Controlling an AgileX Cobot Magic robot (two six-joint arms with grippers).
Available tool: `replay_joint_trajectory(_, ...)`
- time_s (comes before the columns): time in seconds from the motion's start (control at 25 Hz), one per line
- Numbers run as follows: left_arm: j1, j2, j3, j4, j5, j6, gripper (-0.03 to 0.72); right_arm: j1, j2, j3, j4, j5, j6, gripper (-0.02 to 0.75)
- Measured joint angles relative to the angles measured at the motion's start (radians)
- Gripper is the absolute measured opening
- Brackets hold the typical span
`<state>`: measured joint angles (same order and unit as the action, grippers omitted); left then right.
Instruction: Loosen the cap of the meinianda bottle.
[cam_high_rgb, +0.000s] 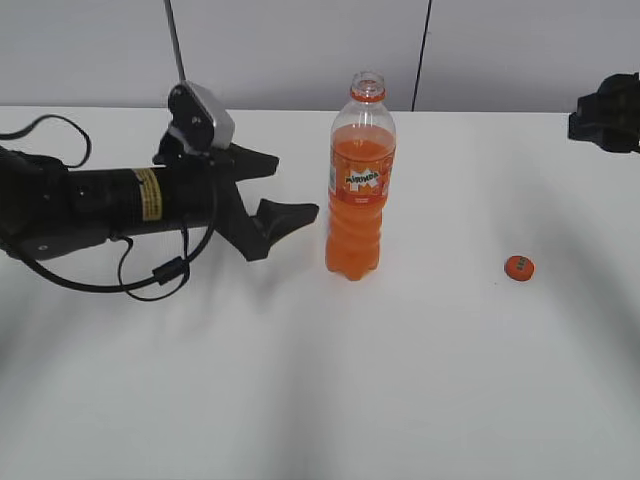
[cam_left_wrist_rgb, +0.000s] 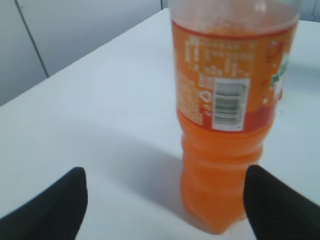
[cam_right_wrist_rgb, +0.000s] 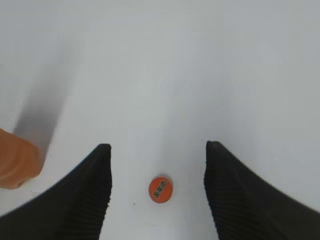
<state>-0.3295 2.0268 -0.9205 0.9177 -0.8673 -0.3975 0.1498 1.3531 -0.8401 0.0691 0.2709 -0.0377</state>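
The meinianda bottle (cam_high_rgb: 360, 200) stands upright mid-table, filled with orange soda, its neck open with no cap on it. Its barcode side faces the left wrist camera (cam_left_wrist_rgb: 225, 125). The small orange cap (cam_high_rgb: 518, 267) lies flat on the table to the bottle's right. My left gripper (cam_high_rgb: 295, 185) lies low just left of the bottle, jaws open and empty, apart from the bottle (cam_left_wrist_rgb: 165, 175). My right gripper (cam_high_rgb: 585, 120) hangs high at the far right edge. It is open above the cap (cam_right_wrist_rgb: 160, 189), which shows between its fingers (cam_right_wrist_rgb: 159, 147).
The white table (cam_high_rgb: 300, 380) runs back to a grey wall. The left arm's black cable (cam_high_rgb: 150, 280) hangs in loops under the arm. The bottle's base (cam_right_wrist_rgb: 15, 165) shows at the left edge of the right wrist view.
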Motion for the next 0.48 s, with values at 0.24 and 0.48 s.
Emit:
replay_joint_trajectory(0.24,0.044,-0.164,0.0,-0.011,0.233,0.0,0.542,0.0,-0.049,-0.025,-0.123,0.001,-0.003,0.442)
replay_joint_trajectory(0.48,0.079,-0.288,-0.001,-0.119,0.607,0.0,0.534,0.0,-0.057,-0.084,-0.159,0.002,-0.003,0.442)
